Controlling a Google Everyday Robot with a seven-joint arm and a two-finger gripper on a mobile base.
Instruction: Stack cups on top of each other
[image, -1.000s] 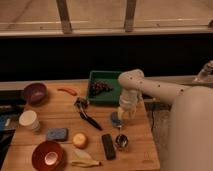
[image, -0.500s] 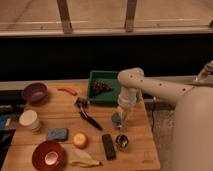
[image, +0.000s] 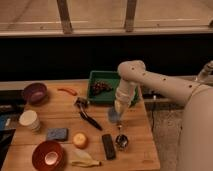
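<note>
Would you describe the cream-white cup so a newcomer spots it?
At the table's left edge, far from the claw at the blue-grey cup, sits the purple bowl. Just in front stands the cream-white cup, the only pale cylinder.

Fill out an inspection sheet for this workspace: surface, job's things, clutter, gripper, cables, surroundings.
Surface: wooden table, crowded.
Job's things: blue-grey cup mid-table; cream-white cup near the left edge; apart, not stacked.
Clutter: purple bowl, red bowl, green tray, blue sponge, orange fruit, black tool.
Gripper: gripper raised above mid-table, shut, apparently on the blue-grey cup's rim.
Cables: nothing seen.
Surroundings: window frame behind the table.
</note>
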